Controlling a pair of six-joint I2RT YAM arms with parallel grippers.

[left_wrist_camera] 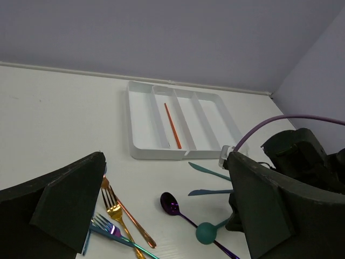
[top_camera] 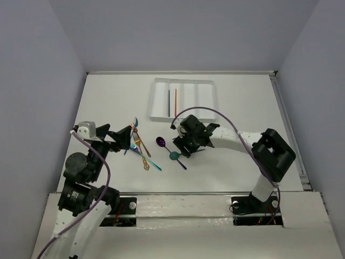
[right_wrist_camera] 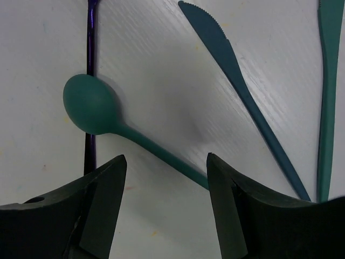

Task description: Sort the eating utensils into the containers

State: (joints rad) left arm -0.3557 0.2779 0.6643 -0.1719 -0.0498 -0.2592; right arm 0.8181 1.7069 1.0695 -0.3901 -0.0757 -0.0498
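The left gripper is spread apart by the forks. The teal spoon, judged light, stiff and slick, lies with its bowl across the purple spoon's handle, its handle straddled mid-length by the right gripper, also spread apart.

A white table stands enclosed by plain pale grey walls.

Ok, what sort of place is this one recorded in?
Probably a robotics lab cell, not a kitchen: a white table boxed in by plain grey walls, two arms bolted at its near edge, just a tray and utensils laid out.
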